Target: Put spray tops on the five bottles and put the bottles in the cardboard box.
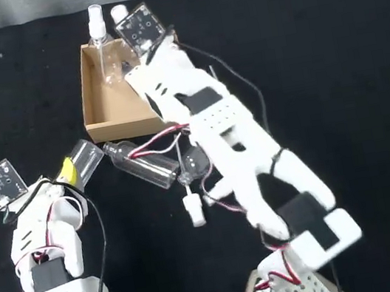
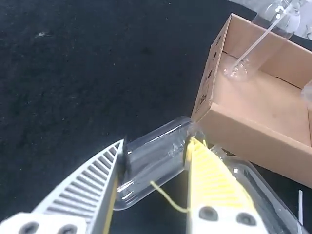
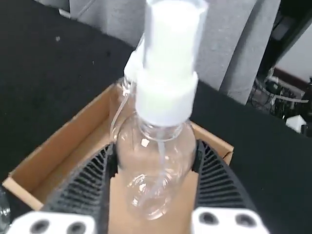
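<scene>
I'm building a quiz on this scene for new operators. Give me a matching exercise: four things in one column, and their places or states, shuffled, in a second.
Things
A. right gripper
B. left gripper
C. loose spray top
D. cardboard box

Places or states
1. lies on the black table beside the right arm
2. has a topped bottle inside at its far wall
3. shut on an upright bottle with a white spray top
4. shut on a clear bottle outside the box

Pairs: A-3, B-4, C-1, D-2
</scene>
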Controlling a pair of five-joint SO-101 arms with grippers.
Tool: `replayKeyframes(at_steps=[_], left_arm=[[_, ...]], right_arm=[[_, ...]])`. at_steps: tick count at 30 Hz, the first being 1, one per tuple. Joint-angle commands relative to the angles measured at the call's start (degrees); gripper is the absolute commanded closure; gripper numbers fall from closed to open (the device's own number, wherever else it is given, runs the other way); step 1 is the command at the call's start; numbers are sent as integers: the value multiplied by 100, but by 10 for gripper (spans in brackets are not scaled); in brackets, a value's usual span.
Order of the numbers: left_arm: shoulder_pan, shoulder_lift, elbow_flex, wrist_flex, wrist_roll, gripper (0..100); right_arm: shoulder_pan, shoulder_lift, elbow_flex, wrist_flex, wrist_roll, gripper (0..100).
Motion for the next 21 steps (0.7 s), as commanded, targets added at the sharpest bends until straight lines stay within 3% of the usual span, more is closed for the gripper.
replayKeyframes(at_steps=[1, 6, 14, 21], left_arm=[[-48, -62, -75, -105, -44, 808], [-48, -62, -75, -105, -44, 808], [-48, -62, -75, -105, -44, 808], [-57, -62, -75, -105, -44, 808]], right_arm=[[158, 180, -611, -202, -44, 881], [158, 734, -1103, -202, -53, 881], [273, 1455, -1895, -202, -1187, 878], [246, 1754, -2035, -316, -1284, 878]])
